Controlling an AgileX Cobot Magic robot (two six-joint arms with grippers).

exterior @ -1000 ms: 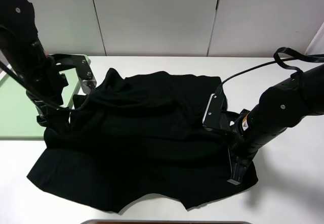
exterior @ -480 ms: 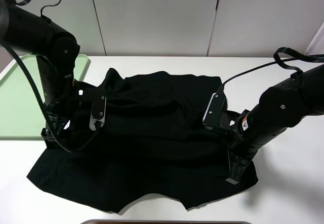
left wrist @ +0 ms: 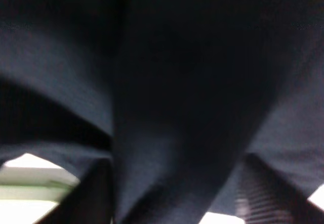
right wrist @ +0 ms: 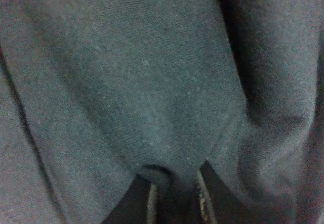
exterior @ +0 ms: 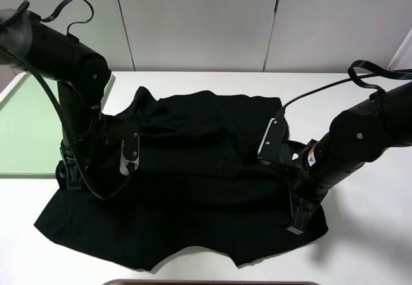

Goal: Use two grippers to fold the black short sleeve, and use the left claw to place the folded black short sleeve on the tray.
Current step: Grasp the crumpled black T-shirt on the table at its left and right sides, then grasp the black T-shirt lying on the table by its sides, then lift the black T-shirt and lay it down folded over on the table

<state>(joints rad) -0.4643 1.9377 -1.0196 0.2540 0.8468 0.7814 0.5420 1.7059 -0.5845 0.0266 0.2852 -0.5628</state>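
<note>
1. You're looking at the shirt (exterior: 206,169) lying spread across the middle of the table (exterior: 373,253). It's plain black and rumpled, with folds bunching along the far edge and toward the left, and the near hem is running uneven.
2. Its left edge is lying over the tray's near right corner.
3. The tray is getting cut off by the frame's left edge, and the left arm is hiding part of it.
4. Both wrist views are filling with dark cloth. The left one is blurring badly, so you're getting little detail there.
5. The left gripper (exterior: 69,172) is sitting low at the shirt's left edge. In its wrist view the fingers (left wrist: 93,196) are standing apart with a ridge of cloth between them. They're not gripping it yet.
6. The right gripper (exterior: 298,224) is pinching the shirt near its right near corner, with the jaws nearly together and clamping a fold of cloth.
</note>
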